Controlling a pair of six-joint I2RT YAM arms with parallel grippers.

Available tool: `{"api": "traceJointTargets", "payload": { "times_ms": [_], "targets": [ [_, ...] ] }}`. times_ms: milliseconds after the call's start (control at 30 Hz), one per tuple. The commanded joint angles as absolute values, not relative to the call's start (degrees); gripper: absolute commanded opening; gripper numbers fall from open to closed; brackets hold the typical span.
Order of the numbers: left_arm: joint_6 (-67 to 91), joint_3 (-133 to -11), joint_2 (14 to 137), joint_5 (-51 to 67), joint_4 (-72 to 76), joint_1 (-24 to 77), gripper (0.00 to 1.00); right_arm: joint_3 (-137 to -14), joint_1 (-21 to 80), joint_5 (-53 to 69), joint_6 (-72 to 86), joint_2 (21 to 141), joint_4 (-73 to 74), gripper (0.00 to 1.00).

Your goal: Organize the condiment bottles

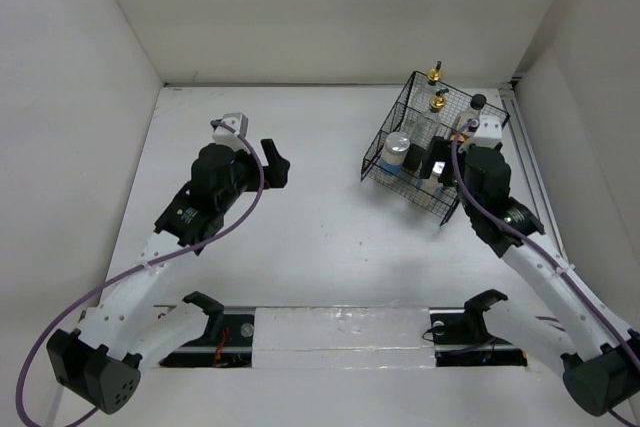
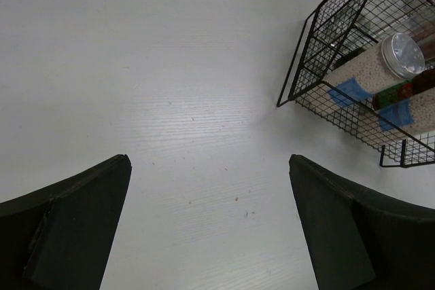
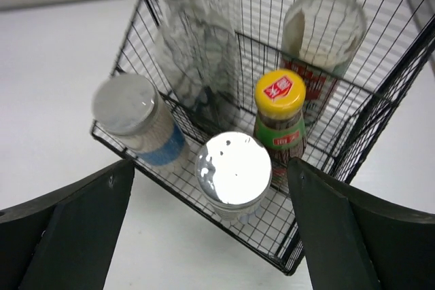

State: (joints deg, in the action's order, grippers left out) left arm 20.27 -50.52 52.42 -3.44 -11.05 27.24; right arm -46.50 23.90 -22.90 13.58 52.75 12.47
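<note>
Condiment bottles (image 3: 279, 100) and jars (image 3: 233, 168) stand in the wire basket (image 2: 296, 62); both arms' jaws spread, empty

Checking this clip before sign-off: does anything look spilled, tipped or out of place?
Nothing is spilled or tipped. The silver-lidded jar, the yellow-capped bottle and the tall clear bottle stand upright inside the wire basket. The only oddity: the basket sits skewed to the table's edges.
</note>
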Motion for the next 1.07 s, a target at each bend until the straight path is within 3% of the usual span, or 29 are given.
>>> {"api": "traceJointTargets", "payload": {
  "times_ms": [0,100,300,533,667,1033],
  "targets": [
    [19.34,-53.44,50.63,-2.55,-10.37,26.98,1.00,-50.80,23.55,-21.45,12.30,47.21,11.43,0.99],
    [19.34,-53.44,49.40,-3.60,-10.37,26.98,1.00,-52.12,24.08,-18.29,10.21,42.39,10.38,0.99],
    [19.86,-53.44,46.93,-4.75,-9.23,26.98,1.00,-52.12,25.22,1.12,8.09,37.18,4.22,0.99],
    [20.39,-52.91,43.34,-6.59,-8.61,26.98,1.00,-53.96,26.28,22.05,6.86,43.41,3.08,0.99],
    [20.39,-52.91,42.11,-6.59,-8.61,26.98,1.00,-53.96,30.14,23.64,6.07,48.41,3.08,0.99],
    [20.39,-53.44,39.12,-4.75,-8.09,26.98,1.00,-54.58,40.16,14.24,3.96,53.35,3.08,0.99]
  ]
}}
